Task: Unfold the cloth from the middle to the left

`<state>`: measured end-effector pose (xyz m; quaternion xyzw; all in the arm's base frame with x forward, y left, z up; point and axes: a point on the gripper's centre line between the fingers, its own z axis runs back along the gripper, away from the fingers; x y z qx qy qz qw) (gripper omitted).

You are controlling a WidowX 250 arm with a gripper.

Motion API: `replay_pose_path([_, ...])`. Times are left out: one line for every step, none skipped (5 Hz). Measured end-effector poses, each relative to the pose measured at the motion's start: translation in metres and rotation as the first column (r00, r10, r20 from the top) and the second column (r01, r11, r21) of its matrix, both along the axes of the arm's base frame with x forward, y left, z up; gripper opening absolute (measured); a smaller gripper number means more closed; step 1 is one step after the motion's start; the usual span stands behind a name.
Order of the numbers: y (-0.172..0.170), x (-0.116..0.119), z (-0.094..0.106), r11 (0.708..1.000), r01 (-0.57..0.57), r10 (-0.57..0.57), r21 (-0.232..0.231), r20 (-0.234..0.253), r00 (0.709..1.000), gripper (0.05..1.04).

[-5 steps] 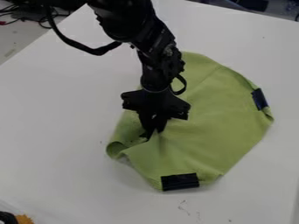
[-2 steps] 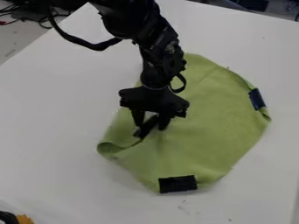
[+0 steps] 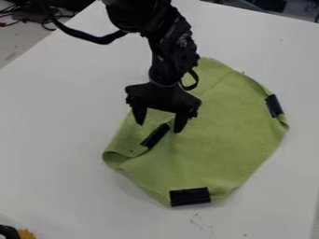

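The gripper (image 3: 158, 125) hangs over the left-middle part of the green cloth (image 3: 221, 135). Its two fingers stand wide apart with nothing between them. Just below the fingertips, a black clip (image 3: 155, 136) lies at a slant on the cloth. The cloth's lower left edge curls over in a rounded fold. Another black clip (image 3: 190, 196) sits on the bottom edge, and a dark blue-black clip (image 3: 274, 106) on the right edge.
White table (image 3: 56, 135) surrounds the cloth. A black and orange object (image 3: 25, 234) is at the bottom left corner. Cables (image 3: 44, 21) lie beyond the table's edge at the upper left.
The gripper has opened, let go of the cloth by the slanted black clip and risen slightly. The cloth's left and lower left part has shifted a little to the left.
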<state>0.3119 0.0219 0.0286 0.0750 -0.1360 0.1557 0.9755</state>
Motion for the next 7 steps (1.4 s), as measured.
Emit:
replay_pose_path([0.0036, 0.0008, -0.0004, 1.0, -0.008, 0.008, -0.006, 0.01, 1.0, 0.781])
replay_pose_path([0.0013, -0.0025, -0.0047, 1.0, -0.014, 0.014, -0.026, 0.013, 1.0, 0.532])
replay_pose_path([0.0009, -0.0017, -0.005, 0.999, -0.019, 0.02, -0.031, 0.019, 1.0, 0.281])
replay_pose_path([0.0002, -0.0001, -0.0069, 0.999, -0.019, 0.02, -0.032, 0.014, 1.0, 0.328])
replay_pose_path([0.0007, 0.0037, -0.0038, 0.999, -0.021, 0.021, -0.029, 0.017, 1.0, 0.536])
replay_pose_path([0.001, 0.0041, -0.003, 0.999, -0.021, 0.021, -0.026, 0.014, 1.0, 0.839])
replay_pose_path([0.001, 0.0047, -0.0021, 0.999, -0.025, 0.025, -0.024, 0.014, 1.0, 1.005])
